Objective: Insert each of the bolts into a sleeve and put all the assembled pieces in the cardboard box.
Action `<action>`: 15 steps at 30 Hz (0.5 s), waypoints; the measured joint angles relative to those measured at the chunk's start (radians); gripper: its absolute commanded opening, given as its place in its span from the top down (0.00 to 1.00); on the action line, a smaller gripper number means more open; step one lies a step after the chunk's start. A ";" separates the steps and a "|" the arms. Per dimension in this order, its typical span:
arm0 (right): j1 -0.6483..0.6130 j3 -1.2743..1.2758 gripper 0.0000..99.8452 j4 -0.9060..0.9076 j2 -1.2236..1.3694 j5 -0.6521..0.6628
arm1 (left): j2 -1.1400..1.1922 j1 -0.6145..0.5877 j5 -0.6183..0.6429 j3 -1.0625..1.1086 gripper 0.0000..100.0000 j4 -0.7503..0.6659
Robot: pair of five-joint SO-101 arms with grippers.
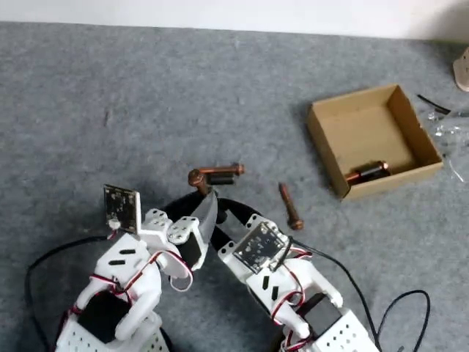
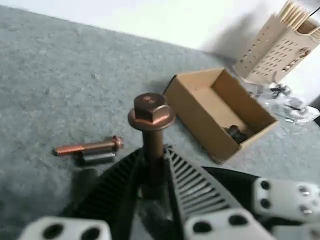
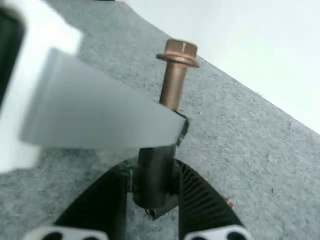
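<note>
Item: bolt (image 2: 150, 117), upright at centre frame, left tool (image 2: 154, 157) clamped on its shank; sleeve (image 3: 152, 170) pinched in right tool (image 3: 152, 181) at lower centre; both share one long axis (shank inside the bore, head uppermost); seating probably wants a push along that axis.

Both your arms stand at the desk's near edge, left arm (image 1: 128, 275) and right arm (image 1: 293, 282) leaning inward. Your left tool (image 2: 153, 162) is clamped on a bolt (image 2: 151, 117); your right tool (image 3: 154, 175) grips a sleeve (image 3: 156, 182), the two tools close together.
</note>
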 measured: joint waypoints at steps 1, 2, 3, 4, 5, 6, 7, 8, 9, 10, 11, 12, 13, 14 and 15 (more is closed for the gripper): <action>0.005 0.000 1.00 0.000 0.000 0.000 | 0.000 0.000 0.000 0.002 1.00 -0.005; 0.011 0.000 1.00 0.000 0.000 0.002 | 0.000 0.002 0.000 0.003 1.00 -0.005; 0.017 0.000 1.00 0.000 0.000 0.002 | 0.000 0.002 0.000 0.003 1.00 -0.005; 0.021 0.000 1.00 0.000 0.000 0.002 | 0.000 0.002 0.000 0.003 1.00 -0.005; 0.023 0.000 1.00 0.000 0.000 0.002 | 0.000 0.002 0.000 0.003 1.00 -0.005; 0.026 0.000 1.00 0.000 0.000 0.002 | 0.000 0.002 0.000 0.003 1.00 -0.005; 0.026 0.000 1.00 0.000 0.000 0.002 | 0.000 0.002 0.000 0.003 1.00 -0.005; 0.026 0.000 1.00 0.000 0.000 0.002 | 0.000 0.003 0.000 0.003 1.00 -0.005; 0.026 0.000 1.00 0.000 0.000 0.002 | 0.000 0.003 0.000 0.003 1.00 -0.005; 0.026 0.000 1.00 0.000 0.000 0.002 | 0.000 0.003 0.000 0.003 1.00 -0.005; 0.026 0.000 1.00 0.000 0.000 0.002 | 0.000 0.003 0.000 0.003 1.00 -0.005; 0.026 0.000 1.00 0.000 0.000 0.002 | 0.000 0.003 0.000 0.003 0.99 -0.005; 0.026 0.000 1.00 0.000 0.000 0.002 | 0.000 0.003 -0.002 0.003 0.99 -0.005; 0.026 0.000 1.00 0.000 0.000 0.002 | 0.000 0.003 -0.014 0.003 0.96 -0.005; 0.028 0.000 1.00 0.000 0.000 0.002 | 0.000 0.003 -0.032 0.003 0.93 -0.005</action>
